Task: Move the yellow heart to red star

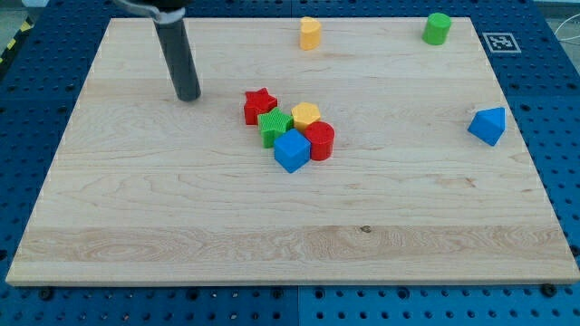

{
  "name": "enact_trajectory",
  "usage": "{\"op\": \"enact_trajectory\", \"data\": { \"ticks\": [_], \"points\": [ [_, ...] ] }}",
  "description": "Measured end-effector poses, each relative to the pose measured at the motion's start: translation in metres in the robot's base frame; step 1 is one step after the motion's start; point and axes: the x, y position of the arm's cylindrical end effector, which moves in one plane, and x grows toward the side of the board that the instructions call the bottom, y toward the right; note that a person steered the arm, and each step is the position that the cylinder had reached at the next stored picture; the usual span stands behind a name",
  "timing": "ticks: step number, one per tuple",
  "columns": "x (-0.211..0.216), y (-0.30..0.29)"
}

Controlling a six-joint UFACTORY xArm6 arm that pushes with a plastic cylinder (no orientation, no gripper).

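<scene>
The red star (259, 104) lies a little left of the board's middle, at the upper left end of a tight cluster. A yellow block that looks heart-shaped (311, 33) stands alone near the view's top edge, above and right of the star. A second yellow block (306, 115), more pentagon-like, sits in the cluster just right of the star. My tip (188, 96) rests on the board left of the red star, apart from every block.
The cluster also holds a green star (275, 127), a blue cube (292, 151) and a red cylinder (319, 141). A green cylinder (437, 28) stands at the top right. A blue triangular block (488, 125) lies at the right. The wooden board (136, 226) sits on a blue pegboard.
</scene>
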Motion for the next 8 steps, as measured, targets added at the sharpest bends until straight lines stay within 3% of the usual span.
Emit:
{"op": "enact_trajectory", "data": {
  "ticks": [2,3,6,8],
  "points": [
    [-0.113,0.000],
    [-0.156,0.038],
    [-0.156,0.139],
    [-0.082,0.200]
  ]
}}
